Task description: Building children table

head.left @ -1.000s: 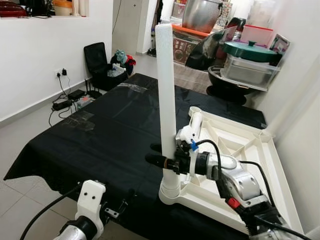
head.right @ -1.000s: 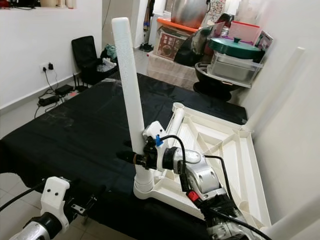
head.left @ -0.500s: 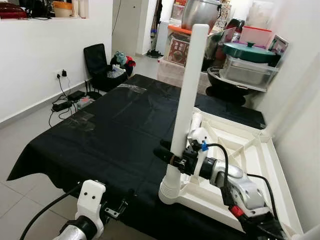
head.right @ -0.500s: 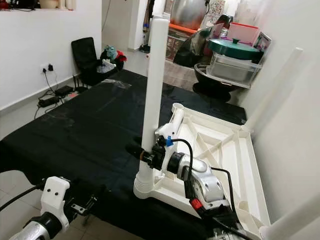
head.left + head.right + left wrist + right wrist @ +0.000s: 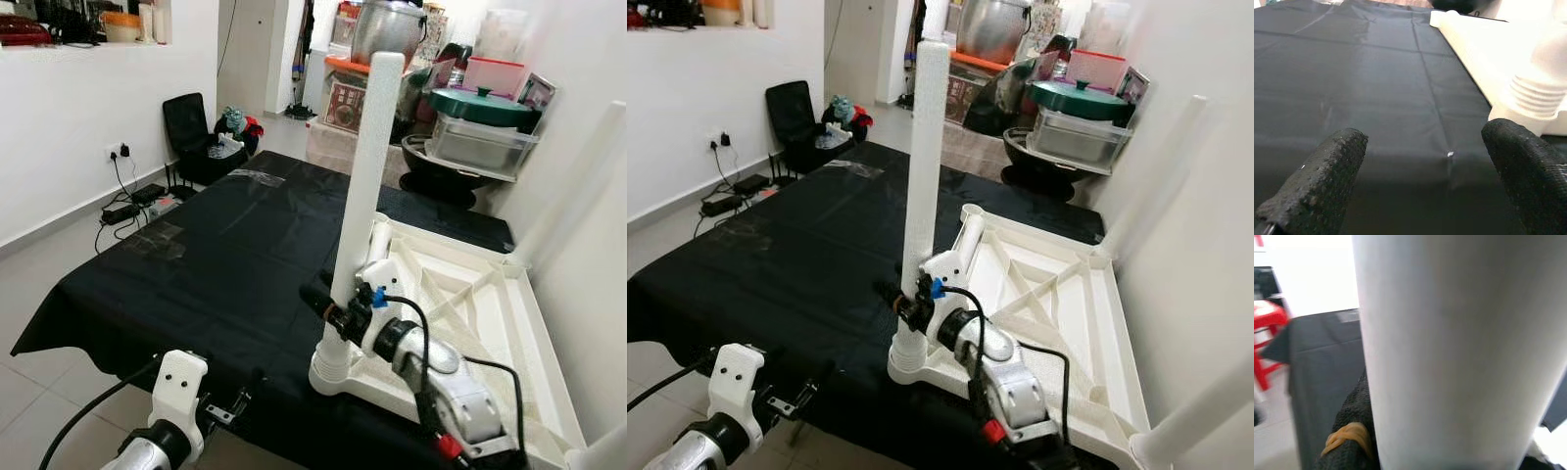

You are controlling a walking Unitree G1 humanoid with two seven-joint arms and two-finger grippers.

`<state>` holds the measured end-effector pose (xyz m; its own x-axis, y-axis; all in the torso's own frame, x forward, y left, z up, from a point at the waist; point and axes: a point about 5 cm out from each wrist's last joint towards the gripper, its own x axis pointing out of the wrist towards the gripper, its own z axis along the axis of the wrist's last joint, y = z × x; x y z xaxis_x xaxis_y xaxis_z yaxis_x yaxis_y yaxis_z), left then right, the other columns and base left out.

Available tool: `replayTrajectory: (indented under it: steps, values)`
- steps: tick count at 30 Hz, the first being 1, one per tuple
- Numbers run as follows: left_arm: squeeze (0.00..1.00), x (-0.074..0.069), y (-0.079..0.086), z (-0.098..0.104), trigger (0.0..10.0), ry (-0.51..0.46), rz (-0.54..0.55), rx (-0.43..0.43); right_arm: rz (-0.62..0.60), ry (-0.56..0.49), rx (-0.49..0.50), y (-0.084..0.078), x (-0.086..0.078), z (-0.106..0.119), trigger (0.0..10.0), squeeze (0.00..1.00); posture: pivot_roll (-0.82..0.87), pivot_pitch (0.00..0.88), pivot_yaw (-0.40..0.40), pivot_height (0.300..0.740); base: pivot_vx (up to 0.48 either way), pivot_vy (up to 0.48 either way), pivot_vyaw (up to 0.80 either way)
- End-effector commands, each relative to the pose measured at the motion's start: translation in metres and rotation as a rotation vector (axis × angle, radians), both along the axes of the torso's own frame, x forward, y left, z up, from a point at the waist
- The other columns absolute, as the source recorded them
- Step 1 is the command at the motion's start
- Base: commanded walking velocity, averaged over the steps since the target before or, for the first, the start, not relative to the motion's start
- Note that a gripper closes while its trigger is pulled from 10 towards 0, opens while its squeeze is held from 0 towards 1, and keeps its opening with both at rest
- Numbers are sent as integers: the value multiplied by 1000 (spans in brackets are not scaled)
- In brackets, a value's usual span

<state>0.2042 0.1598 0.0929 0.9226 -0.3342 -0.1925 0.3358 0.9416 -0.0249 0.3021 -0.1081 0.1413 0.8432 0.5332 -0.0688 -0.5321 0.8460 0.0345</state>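
An upturned white plastic tabletop (image 5: 495, 299) lies on a table under a black cloth (image 5: 196, 255). A white table leg (image 5: 367, 166) stands in the ribbed corner socket (image 5: 333, 367) at the tabletop's near left, leaning slightly to the right. My right gripper (image 5: 328, 304) is shut on the leg's lower part, just above the socket; the leg (image 5: 1459, 347) shows close up in the right wrist view. Two more white legs (image 5: 1151, 176) (image 5: 1195, 421) stand at the right-hand corners. My left gripper (image 5: 1425, 181) hangs open and empty just above the table's near edge, left of the socket (image 5: 1533, 98).
A black chair (image 5: 191, 127) and a tangle of cables (image 5: 137, 201) are on the floor at the far left. Pots and boxes (image 5: 480, 122) crowd shelves behind the table. A white wall (image 5: 588, 245) runs close along the right.
The leg has swung from leaning left to nearly upright with a slight rightward lean, with my right gripper still on it. The left arm has stayed put.
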Motion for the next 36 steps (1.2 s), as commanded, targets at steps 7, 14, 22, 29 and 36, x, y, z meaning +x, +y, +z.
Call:
replayTrajectory:
  steps: [7, 14, 22, 29, 36]
  values:
    - [0, 1, -2, -2, 10000, 10, 2, -9, -320, 273, -69, -42, -4, -48, 10000, 0, 122, 0, -145, 740, 0, 0, 0]
    - [0, 2, 0, -3, 10000, 12, 5, -7, -408, 336, -37, -43, -5, -54, 10000, 0, 127, 0, -150, 740, 0, 0, 0]
    - [0, 3, 3, -4, 10000, 14, 13, -4, -645, 318, -35, -62, -5, -55, 10000, 0, 129, 0, -150, 740, 0, 0, 0]
    - [0, 3, 4, -7, 10000, 16, 14, 0, -813, 279, -85, -78, -14, -54, 10000, 0, 127, 0, -145, 740, 0, 0, 0]
    - [0, 3, 7, -9, 10000, 16, 20, 9, -1042, 245, -148, -99, -25, -52, 10000, 0, 130, 0, -145, 740, 0, 0, 0]
